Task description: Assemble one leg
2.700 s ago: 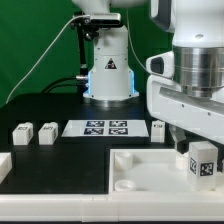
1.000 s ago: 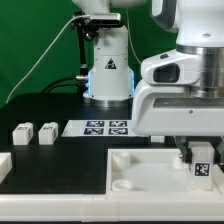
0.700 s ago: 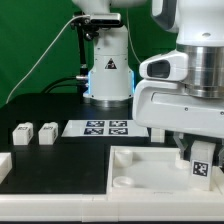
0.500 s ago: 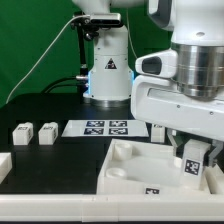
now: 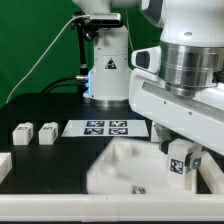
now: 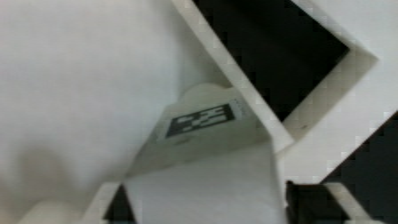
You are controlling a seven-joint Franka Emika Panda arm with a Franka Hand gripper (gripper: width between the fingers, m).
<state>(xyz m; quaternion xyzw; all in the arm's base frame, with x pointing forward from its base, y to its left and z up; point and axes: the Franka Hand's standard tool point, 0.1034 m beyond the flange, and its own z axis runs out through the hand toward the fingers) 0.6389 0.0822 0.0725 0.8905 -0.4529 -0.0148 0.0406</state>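
My gripper (image 5: pixel 181 153) is shut on a leg (image 5: pixel 179 168), a small white block with a black-and-white marker on its face. It holds the leg low over the right part of the large white square panel (image 5: pixel 125 160), which lies askew at the table's front. In the wrist view the leg (image 6: pixel 205 150) fills the space between the fingers (image 6: pixel 118 200) and rests against the panel (image 6: pixel 71 90); whether it sits in a corner socket is hidden. Two more legs (image 5: pixel 22 133) (image 5: pixel 46 133) lie on the black table at the exterior view's left.
The marker board (image 5: pixel 98 127) lies behind the panel. A white part (image 5: pixel 4 165) shows at the left edge. The robot's base (image 5: pixel 108 75) stands at the back. The wrist and arm (image 5: pixel 185 70) hide the table at the right.
The gripper with the leg has moved toward the exterior view's left. The panel has slid and turned leftward with it, and a marker on its front side now shows.
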